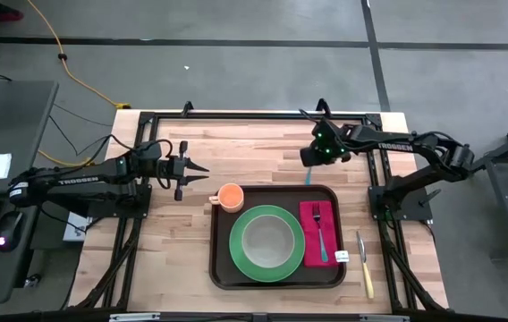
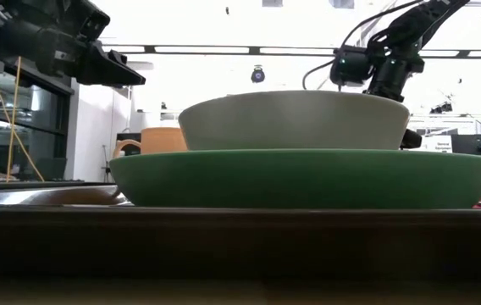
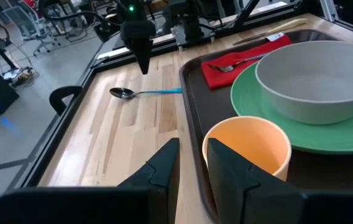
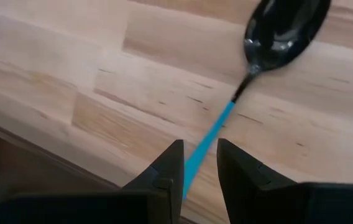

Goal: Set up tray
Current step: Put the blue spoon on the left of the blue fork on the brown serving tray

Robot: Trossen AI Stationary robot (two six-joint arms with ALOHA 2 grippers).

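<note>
Most of the tray at lower centre is laid, while spoon and knife lie outside on the table; right hand hovers slightly parted, empty, over the spoon

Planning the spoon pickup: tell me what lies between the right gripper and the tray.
In the high view, only the blue-handled spoon lies on bare wood between the right gripper and the tray; the right wrist view shows it below the fingers.
</note>
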